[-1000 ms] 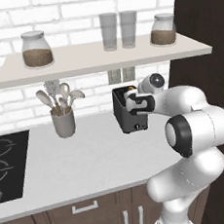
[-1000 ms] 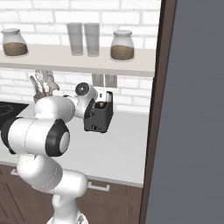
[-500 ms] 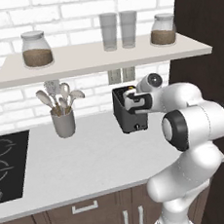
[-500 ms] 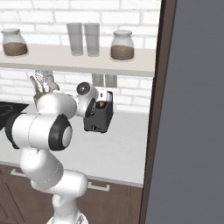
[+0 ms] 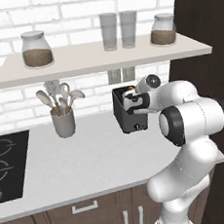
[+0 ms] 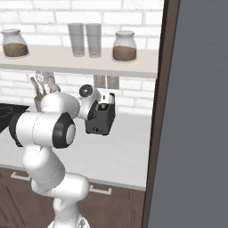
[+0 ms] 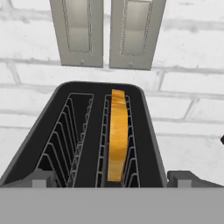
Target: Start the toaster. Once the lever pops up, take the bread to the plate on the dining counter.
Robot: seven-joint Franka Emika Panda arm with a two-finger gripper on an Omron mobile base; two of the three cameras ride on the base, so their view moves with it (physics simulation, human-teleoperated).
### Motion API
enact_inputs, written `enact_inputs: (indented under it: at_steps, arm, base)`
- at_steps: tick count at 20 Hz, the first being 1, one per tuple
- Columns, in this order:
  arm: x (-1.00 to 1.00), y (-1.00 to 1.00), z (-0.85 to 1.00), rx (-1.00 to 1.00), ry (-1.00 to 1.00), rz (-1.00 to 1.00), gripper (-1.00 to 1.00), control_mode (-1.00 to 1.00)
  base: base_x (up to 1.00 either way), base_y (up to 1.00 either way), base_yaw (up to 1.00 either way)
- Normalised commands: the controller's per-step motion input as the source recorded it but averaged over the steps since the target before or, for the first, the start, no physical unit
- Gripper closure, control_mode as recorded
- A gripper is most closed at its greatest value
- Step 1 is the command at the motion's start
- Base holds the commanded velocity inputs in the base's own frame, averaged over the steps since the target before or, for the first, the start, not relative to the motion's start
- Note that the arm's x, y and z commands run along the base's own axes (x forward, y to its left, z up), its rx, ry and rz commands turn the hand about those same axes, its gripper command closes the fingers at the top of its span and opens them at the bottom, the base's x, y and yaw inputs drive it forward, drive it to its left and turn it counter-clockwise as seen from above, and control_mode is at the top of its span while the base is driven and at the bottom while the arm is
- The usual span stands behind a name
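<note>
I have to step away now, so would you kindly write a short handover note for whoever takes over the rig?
Gripper: open, holding nothing, poised right above the toaster, a finger on each side of it.
Bread: standing upright in one of the two toaster slots; the other slot is bare.
Toaster: on the kitchen worktop by the brick wall, under the shelf.
Done: arm brought over the toaster.
Left: whether the lever has been pressed cannot be told; then lift the bread and carry it to the plate on the dining counter.

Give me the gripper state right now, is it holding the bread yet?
Gripper: open, holding nothing, poised over the toaster. The bread sits untouched in one of the toaster's slots.
</note>
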Motion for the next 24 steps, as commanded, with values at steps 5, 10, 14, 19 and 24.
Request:
enact_inputs:
  at_steps: [5, 10, 14, 19, 24]
  arm:
    - [0.15, -0.05, -0.08, 0.00, 0.00, 0.00, -1.00, -1.00]
    - [0.17, -0.04, -0.07, 0.00, 0.00, 0.00, -1.00, -1.00]
    - [0.17, -0.03, -0.08, 0.00, 0.00, 0.00, -1.00, -1.00]
    - [0.16, -0.03, -0.07, 0.00, 0.00, 0.00, -1.00, -1.00]
    - [0.14, -0.04, -0.03, 0.00, 0.00, 0.00, -1.00, -1.00]
  base:
    - [0.00, 0.00, 0.00]
    - [0.00, 0.00, 0.00]
    - [0.00, 0.00, 0.00]
    - [0.00, 0.00, 0.00]
    - [0.00, 0.00, 0.00]
